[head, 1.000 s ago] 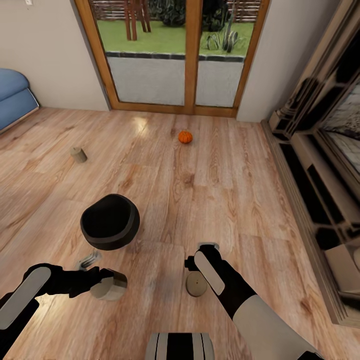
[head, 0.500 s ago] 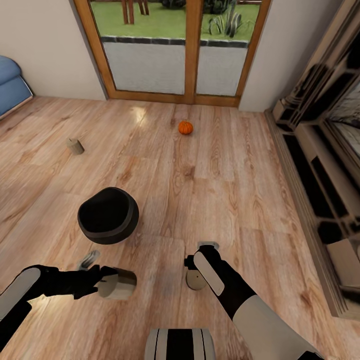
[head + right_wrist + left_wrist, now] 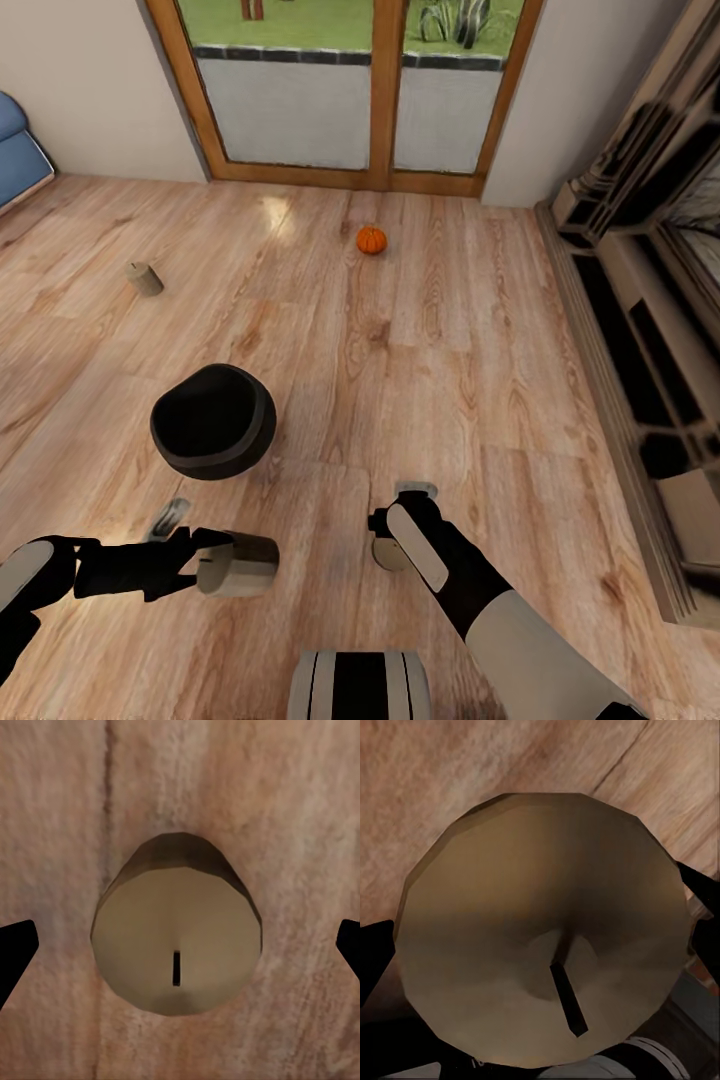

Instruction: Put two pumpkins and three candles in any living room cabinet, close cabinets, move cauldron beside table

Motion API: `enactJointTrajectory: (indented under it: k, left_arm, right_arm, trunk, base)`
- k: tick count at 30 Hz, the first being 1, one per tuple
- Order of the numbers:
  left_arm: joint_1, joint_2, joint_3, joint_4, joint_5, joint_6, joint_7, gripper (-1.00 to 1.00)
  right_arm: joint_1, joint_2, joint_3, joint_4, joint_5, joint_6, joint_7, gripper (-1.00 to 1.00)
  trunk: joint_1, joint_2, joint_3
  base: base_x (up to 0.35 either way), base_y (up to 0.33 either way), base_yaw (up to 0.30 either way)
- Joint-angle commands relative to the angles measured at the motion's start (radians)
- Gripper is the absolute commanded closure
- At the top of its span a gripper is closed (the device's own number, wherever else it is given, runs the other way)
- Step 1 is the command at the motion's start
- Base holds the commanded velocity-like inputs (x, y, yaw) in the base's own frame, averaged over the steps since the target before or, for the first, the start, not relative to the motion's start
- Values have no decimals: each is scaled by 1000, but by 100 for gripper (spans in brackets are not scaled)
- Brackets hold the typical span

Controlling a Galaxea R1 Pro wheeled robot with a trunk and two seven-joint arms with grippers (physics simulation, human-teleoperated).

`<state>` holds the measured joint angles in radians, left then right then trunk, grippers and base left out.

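Camera tilted down since earlier; left end effector (image 3: pixel 205 562) shifted toward 3 o'clock, pinching a candle (image 3: pixel 238 565) on its side; right end effector (image 3: pixel 385 530) spread wide above upright floor candle (image 3: pixel 385 552), axis vertical, directly below; cabinet (image 3: pixel 640 390) at 3 o'clock.

left gripper (image 3: pixel 205 563) clamped; right gripper (image 3: pixel 385 535) agape
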<state>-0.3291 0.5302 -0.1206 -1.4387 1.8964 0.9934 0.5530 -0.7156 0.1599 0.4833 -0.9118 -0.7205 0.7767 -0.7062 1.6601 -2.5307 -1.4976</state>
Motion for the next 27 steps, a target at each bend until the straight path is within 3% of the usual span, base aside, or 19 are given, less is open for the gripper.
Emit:
enactJointTrajectory:
  k: [1, 7, 11, 20, 24, 27]
  left_arm:
    - [0, 1, 0, 0, 21, -1, 10, 100]
    - [1, 18, 0, 1, 49, -1, 10, 100]
    - [1, 21, -1, 1, 69, -1, 10, 100]
    - [7, 22, 1, 3, 76, -1, 8, 100]
    - [19, 22, 41, 3, 89, 3, 7, 100]
    - [52, 22, 85, 1, 140, 5, -18, 100]
  right_arm:
    - [-1, 0, 3, -2, -10, 0, -10, -100]
    - [-1, -2, 3, -12, -10, -11, -10, -100]
    - [-1, -2, 3, -13, -10, -14, -10, -100]
    - [-1, -2, 3, -13, -10, -21, -10, -100]
    - [-1, -2, 4, -13, -10, -26, -10, -100]
    - [-1, -2, 4, -13, -10, -27, -10, -100]
  trunk:
    - [0, -1, -5]
    - [3, -2, -28]
    - [3, -2, -28]
    - [3, -2, -28]
    - [3, -2, -32]
    - [5, -3, -43]
  base:
    - [0, 0, 0]
    - [0, 0, 0]
    - [0, 0, 0]
    - [0, 0, 0]
    - [0, 0, 0]
    - [0, 0, 0]
